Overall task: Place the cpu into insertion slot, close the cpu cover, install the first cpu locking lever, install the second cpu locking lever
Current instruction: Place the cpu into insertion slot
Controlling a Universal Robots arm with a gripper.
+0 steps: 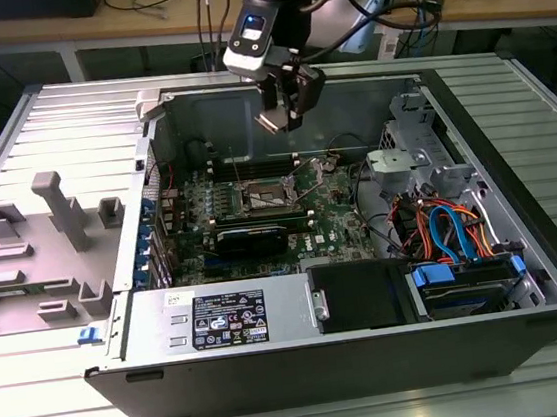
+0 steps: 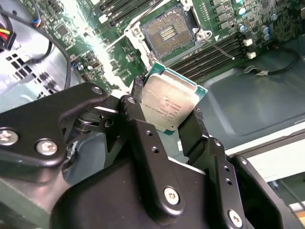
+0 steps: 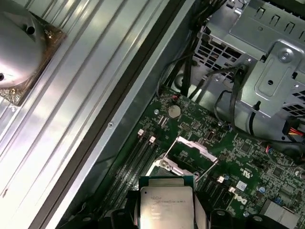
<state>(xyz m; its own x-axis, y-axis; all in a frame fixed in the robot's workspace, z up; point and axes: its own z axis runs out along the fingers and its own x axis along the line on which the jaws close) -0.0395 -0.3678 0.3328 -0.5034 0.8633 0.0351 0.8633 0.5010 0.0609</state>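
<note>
My gripper [image 1: 278, 118] hangs above the open computer case, shut on the cpu [image 1: 271, 121], a small square chip with a dull silver top. In both wrist views the black fingers [image 2: 143, 129] clamp the cpu [image 2: 169, 105] [image 3: 166, 205] by two opposite edges. Below it on the green motherboard lies the insertion slot [image 1: 265, 198] [image 2: 167, 32], uncovered, its dark contact field showing. The cpu cover [image 3: 196, 147] stands tilted up at the slot's right side. A thin wire locking lever [image 2: 220, 48] sticks out beside the slot, unlatched.
Long black memory slots [image 2: 209, 52] flank the socket. A black expansion card [image 1: 252, 237] and a power supply [image 1: 220, 316] sit nearer the case front. The drive cage with blue and orange cables [image 1: 452, 229] is at the exterior view's right. A grey plastic fixture [image 1: 50, 234] lies outside the case.
</note>
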